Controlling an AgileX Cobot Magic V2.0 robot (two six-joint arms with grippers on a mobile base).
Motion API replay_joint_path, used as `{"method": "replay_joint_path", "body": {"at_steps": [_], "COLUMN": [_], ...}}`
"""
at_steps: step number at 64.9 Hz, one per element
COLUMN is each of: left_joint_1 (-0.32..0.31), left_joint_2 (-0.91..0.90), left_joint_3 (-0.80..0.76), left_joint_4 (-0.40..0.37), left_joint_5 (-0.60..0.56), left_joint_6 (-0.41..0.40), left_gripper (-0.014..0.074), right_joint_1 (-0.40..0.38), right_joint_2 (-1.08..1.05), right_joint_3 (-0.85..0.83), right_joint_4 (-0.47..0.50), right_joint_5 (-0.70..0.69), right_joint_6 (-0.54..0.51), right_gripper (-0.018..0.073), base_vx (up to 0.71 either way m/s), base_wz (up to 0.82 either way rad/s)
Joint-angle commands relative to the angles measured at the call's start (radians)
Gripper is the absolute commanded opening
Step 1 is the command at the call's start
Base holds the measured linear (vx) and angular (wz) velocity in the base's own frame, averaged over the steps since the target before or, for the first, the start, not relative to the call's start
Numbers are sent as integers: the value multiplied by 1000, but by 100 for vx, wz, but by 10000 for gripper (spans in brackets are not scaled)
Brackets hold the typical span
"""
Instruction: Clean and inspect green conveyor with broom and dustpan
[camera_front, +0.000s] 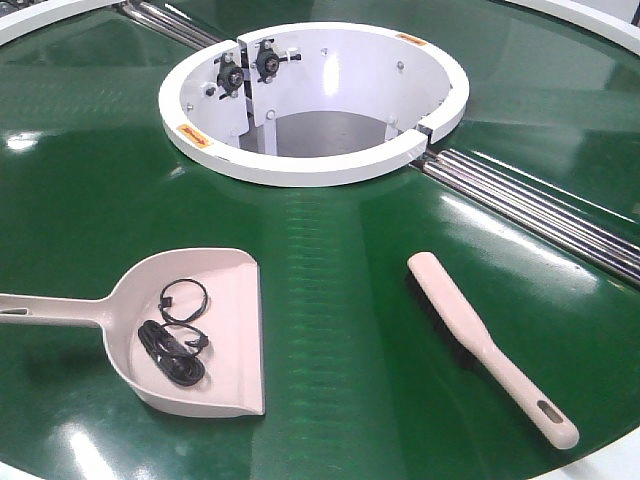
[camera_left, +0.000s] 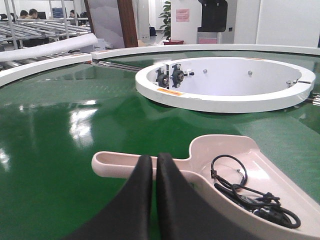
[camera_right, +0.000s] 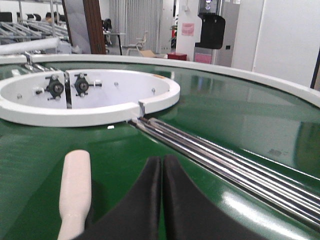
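Observation:
The green conveyor (camera_front: 340, 260) fills the front view, with its white ring-walled opening (camera_front: 310, 165) at the top. The dustpan (camera_front: 225, 300) lies at the lower left with black cables (camera_front: 180, 345) in it, its handle (camera_front: 40, 310) pointing left. The broom (camera_front: 480, 340) lies at the lower right. In the left wrist view my left gripper (camera_left: 154, 162) is shut and empty, just short of the dustpan's handle (camera_left: 117, 164). In the right wrist view my right gripper (camera_right: 162, 162) is shut and empty, right of the broom (camera_right: 75, 190). Neither gripper shows in the front view.
Silver rollers (camera_front: 540, 210) run in a seam from the ring to the right edge, and show in the right wrist view (camera_right: 225, 160). Another roller seam (camera_front: 170, 25) lies at the top left. The belt's white outer rim (camera_front: 610, 465) is close at the lower right.

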Motion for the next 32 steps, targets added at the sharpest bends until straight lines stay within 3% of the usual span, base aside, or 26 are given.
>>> {"method": "replay_joint_path", "body": {"at_steps": [1, 32], "left_joint_1": [-7, -7], "left_joint_2": [-15, -15], "left_joint_3": [8, 8], "left_joint_4": [-9, -9], "left_joint_5": [-71, -71], "left_joint_6": [-3, -3], "left_gripper": [-6, -6], "right_joint_1": [2, 2], "right_joint_2": [-29, -49], "right_joint_3": [3, 3], "right_joint_4": [-12, -46], "right_joint_5": [-48, -37], "right_joint_6": [8, 31], "right_gripper": [-8, -8], "base_vx": [0, 0], "base_wz": [0, 0]}}
